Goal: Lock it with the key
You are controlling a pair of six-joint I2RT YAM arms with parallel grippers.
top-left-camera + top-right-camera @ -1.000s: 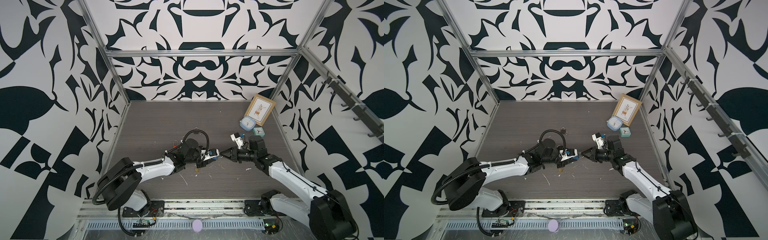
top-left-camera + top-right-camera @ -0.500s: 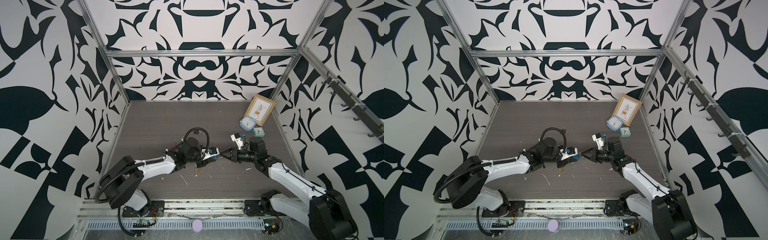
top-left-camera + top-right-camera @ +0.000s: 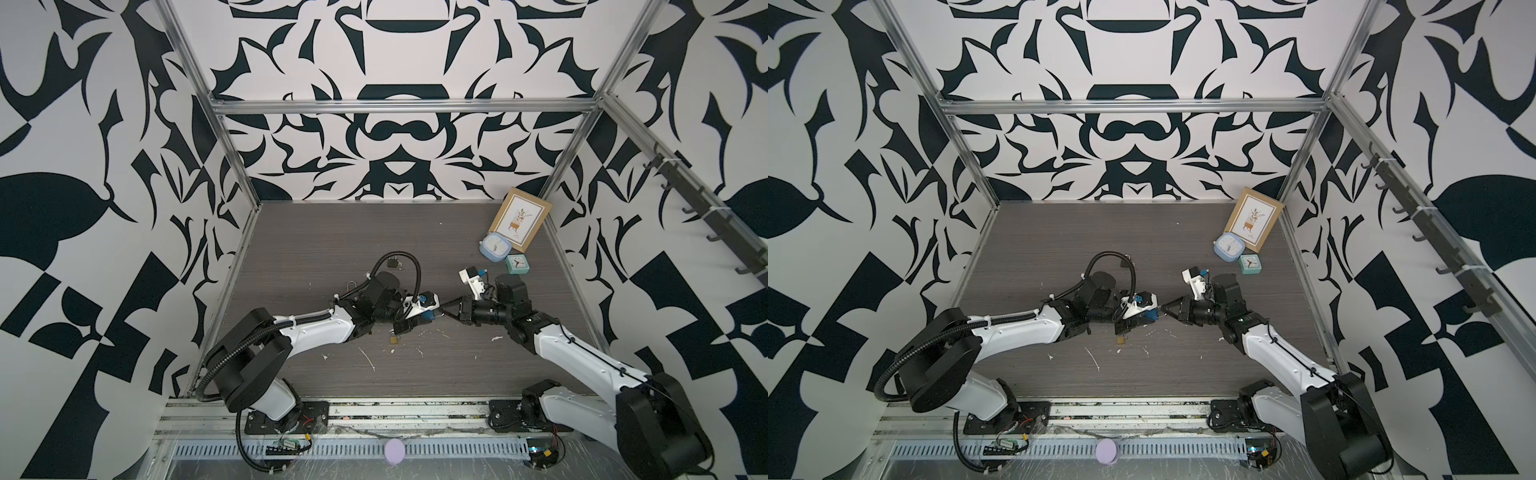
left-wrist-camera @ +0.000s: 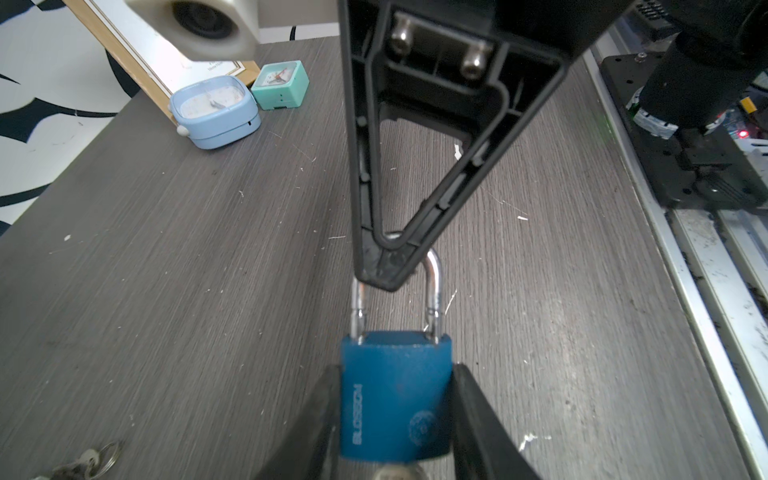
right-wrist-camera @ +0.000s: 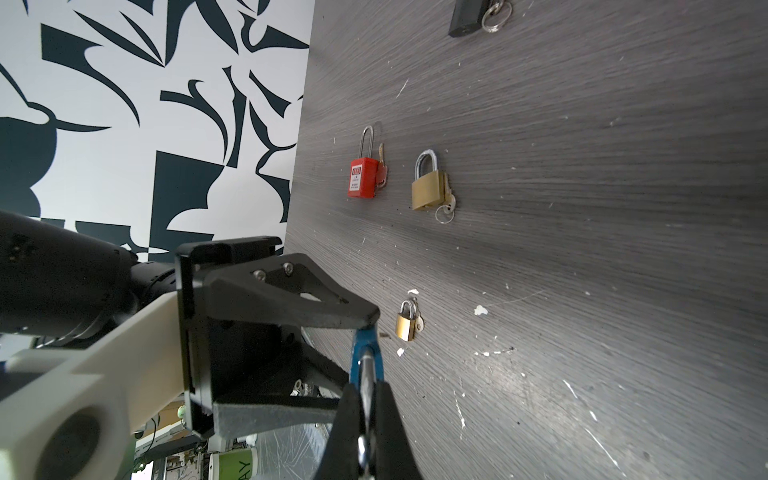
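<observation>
A blue padlock (image 4: 395, 399) is held above the table, its body pinched by my left gripper (image 4: 395, 374). Its steel shackle (image 4: 434, 282) points at my right gripper (image 4: 386, 270), which is shut on the top of the bow. Both shackle legs reach the body's top. In the right wrist view the right gripper (image 5: 365, 388) clamps the thin shackle edge-on, with the blue padlock (image 5: 354, 357) just beyond. A blurred silver piece (image 4: 395, 473) shows at the body's underside; I cannot tell if it is the key. In both top views the grippers meet at mid-table (image 3: 434, 316) (image 3: 1158, 312).
A red padlock (image 5: 362, 176), a brass padlock (image 5: 426, 189) and a small brass padlock (image 5: 405, 324) lie on the table, each with a key. Loose keys on a ring (image 4: 89, 459) lie near the left arm. Two small clocks (image 3: 495, 247) (image 3: 517, 264) and a picture frame (image 3: 519, 218) stand at the back right.
</observation>
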